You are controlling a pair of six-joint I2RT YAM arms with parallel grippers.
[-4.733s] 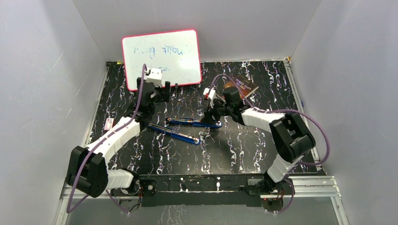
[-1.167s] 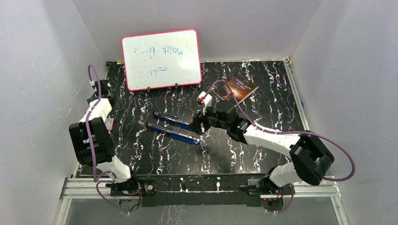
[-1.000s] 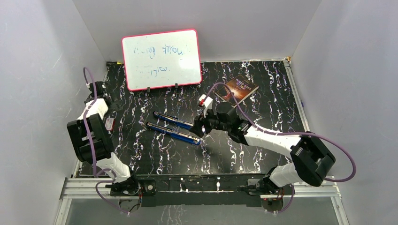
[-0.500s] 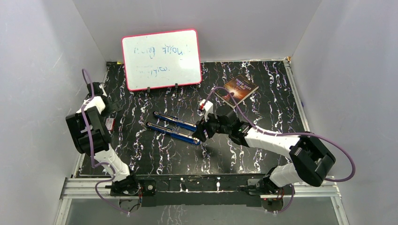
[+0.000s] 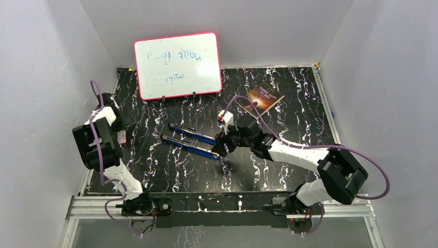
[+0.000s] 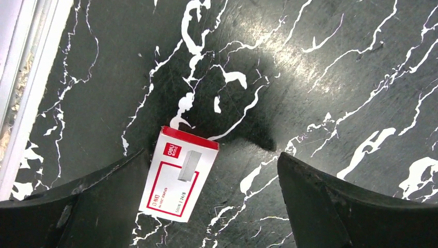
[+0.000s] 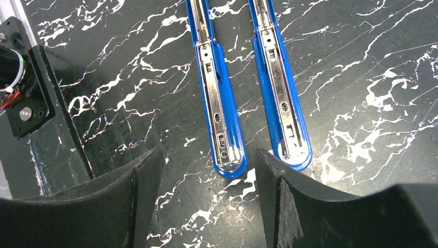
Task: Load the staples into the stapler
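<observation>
Beside the left rail, the left gripper hangs spread wide over a shut white box, contents hidden. Mid-table, mostly bare tabletop around, the right gripper gapes above two blue staplers; staples cannot be made out.

Glossy blue plastic staplers with bright metal channels (steel-looking) on smooth marbled table.

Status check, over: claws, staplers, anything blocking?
Left claw open over the staple box, holding nothing. Right claw open over two staplers, which lie side by side. Nothing between either claw and its target.
</observation>
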